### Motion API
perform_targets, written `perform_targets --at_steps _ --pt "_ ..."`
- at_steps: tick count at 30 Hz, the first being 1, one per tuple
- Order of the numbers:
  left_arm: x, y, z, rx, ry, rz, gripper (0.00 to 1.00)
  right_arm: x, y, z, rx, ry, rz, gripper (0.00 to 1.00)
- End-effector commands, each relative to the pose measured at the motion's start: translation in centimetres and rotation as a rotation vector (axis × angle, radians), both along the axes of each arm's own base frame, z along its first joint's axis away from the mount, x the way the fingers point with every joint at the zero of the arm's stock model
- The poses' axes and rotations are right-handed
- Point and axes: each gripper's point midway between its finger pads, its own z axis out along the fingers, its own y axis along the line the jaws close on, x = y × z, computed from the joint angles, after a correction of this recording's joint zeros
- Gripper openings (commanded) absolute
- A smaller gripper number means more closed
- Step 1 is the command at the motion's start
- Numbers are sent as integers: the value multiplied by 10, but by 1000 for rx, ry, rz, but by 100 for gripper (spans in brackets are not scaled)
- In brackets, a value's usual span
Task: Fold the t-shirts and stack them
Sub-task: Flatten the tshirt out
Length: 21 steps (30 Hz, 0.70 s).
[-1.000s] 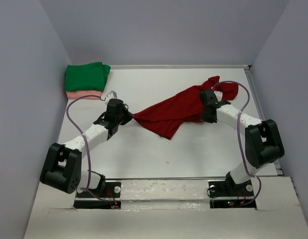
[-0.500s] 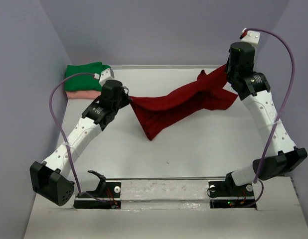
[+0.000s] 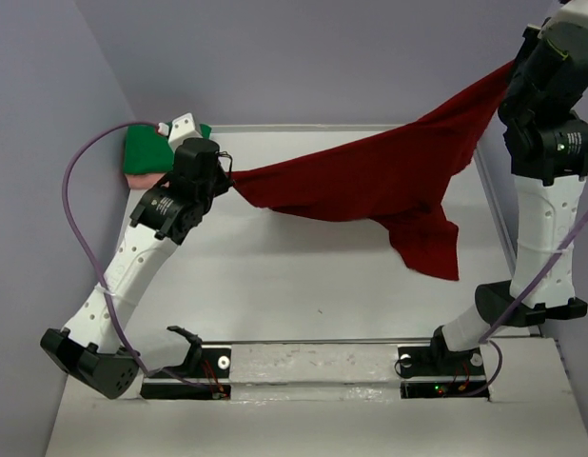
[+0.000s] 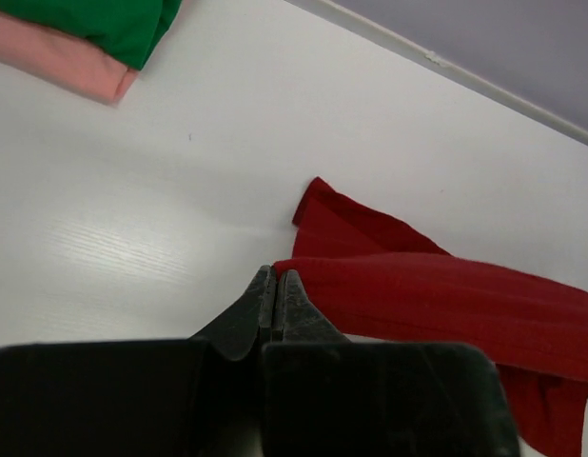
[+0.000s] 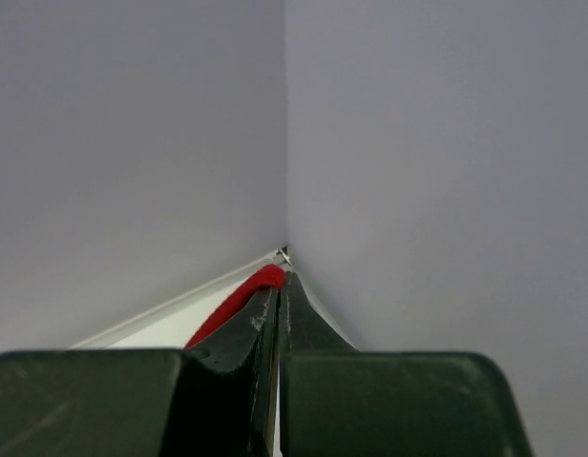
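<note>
A red t-shirt [image 3: 370, 181] hangs stretched in the air between my two grippers, its lower part drooping toward the table at the right [image 3: 429, 243]. My left gripper [image 3: 227, 177] is shut on the shirt's left end; in the left wrist view the red cloth [image 4: 437, 300] runs from the closed tips [image 4: 277, 274] to the right. My right gripper [image 3: 515, 69] is raised high at the back right and shut on the shirt's other end; a red fold [image 5: 239, 300] shows by its closed tips [image 5: 280, 278].
A folded green shirt [image 3: 142, 148] lies on a folded pink shirt [image 3: 134, 177] at the table's back left corner, just behind my left arm. They also show in the left wrist view, green [image 4: 94, 19] over pink [image 4: 56, 59]. Grey walls enclose the table.
Both arms have risen and moved apart, the right one far up and to the right. The red shirt has gone from lying on the table to hanging stretched.
</note>
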Motion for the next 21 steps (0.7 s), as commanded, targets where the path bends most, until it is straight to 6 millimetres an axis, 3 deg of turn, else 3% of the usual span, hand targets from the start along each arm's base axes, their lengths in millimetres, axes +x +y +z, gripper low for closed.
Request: perform_targets --at_steps 1,4,7,10,16,21 --pt "-12 23 25 35 -53 65 0 -27 -4 46 -26 -122 6 0" --pt "-20 34 46 31 -100 102 0 -40 -4 57 -24 -154 17 0" --pt "-32 42 87 -2 -194 108 0 -57 -6 65 -24 -180 25 0" --pt "-42 47 114 -16 -245 95 0 -83 -8 78 -22 -227 31 0" --pt "-88 67 198 -56 -469 51 0 -129 -12 84 -20 -273 41 0" --pt "-110 79 217 -40 -501 46 0 -159 -11 94 -12 -328 70 0"
